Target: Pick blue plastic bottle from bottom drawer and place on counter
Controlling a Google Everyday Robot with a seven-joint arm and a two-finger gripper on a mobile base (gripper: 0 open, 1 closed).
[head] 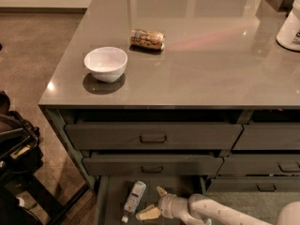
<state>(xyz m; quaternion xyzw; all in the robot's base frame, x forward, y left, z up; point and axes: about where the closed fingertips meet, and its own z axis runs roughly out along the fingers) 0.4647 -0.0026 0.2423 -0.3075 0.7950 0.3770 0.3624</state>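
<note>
The blue plastic bottle [134,198] lies on its side on the floor of the open bottom drawer [110,201], white cap toward the front. My gripper [152,203] reaches in from the lower right on a white arm. Its pale fingers [149,213] are spread open just right of the bottle, one by the bottle's upper half and one by its lower half. They hold nothing. The grey-brown counter [206,64] spans the top of the view.
A white bowl [106,63] and a brown patterned can [147,39] lying on its side sit on the counter. A big white jug [290,25] stands at the far right. Two handled drawers [153,137] are above the open one. Dark equipment [16,149] stands at left on the floor.
</note>
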